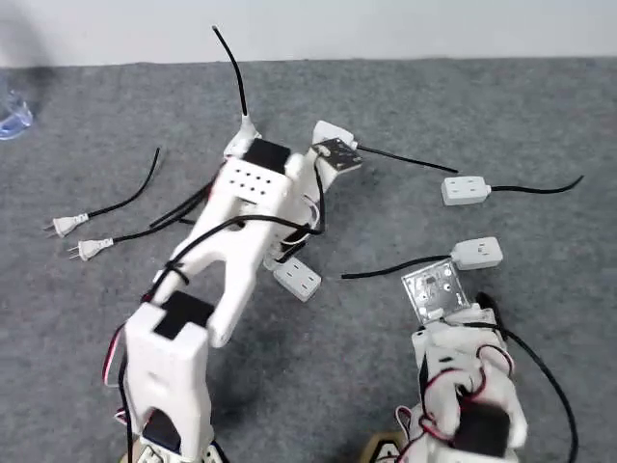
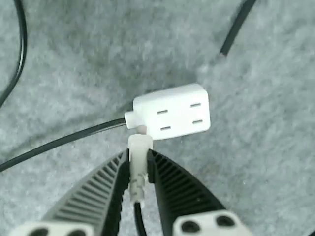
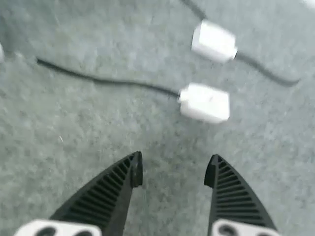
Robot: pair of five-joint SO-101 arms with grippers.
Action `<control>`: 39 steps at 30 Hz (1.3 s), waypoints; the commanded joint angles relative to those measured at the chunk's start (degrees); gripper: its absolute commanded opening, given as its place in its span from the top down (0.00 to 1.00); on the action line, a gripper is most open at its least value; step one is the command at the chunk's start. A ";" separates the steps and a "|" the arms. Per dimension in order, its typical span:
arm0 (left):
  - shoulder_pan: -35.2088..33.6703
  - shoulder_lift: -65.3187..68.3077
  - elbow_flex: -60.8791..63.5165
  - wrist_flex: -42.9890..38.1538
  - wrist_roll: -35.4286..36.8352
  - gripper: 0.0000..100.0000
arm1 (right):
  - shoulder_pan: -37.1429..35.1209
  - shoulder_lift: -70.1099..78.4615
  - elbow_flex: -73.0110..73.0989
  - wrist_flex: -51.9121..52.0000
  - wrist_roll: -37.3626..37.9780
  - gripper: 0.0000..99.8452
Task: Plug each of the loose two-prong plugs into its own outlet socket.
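Observation:
My left gripper [image 2: 138, 156] is shut on a white two-prong plug [image 2: 139, 147], held nose-first against the edge of a white outlet block [image 2: 172, 115] beside where that block's black cord leaves it. In the high view this block [image 1: 297, 277] lies mid-table under the left arm. Two loose plugs [image 1: 66, 226] [image 1: 89, 249] lie at the far left on black cords. My right gripper [image 3: 172, 172] hangs open over bare carpet, short of two more outlet blocks [image 3: 205, 102] [image 3: 214, 42], which lie at the right of the table [image 1: 477, 254] [image 1: 465, 190].
Grey carpet [image 1: 540, 106] covers the whole table. Black cords [image 1: 395, 159] trail between the blocks, and one cord [image 1: 231, 68] rises behind the left arm. A clear bluish object [image 1: 12, 116] sits at the far left edge. The right arm [image 1: 463, 386] stands at the near right.

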 commanded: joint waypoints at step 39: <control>11.16 -2.20 -3.47 1.93 17.41 0.99 | 2.68 -1.10 15.82 -17.10 -3.78 0.80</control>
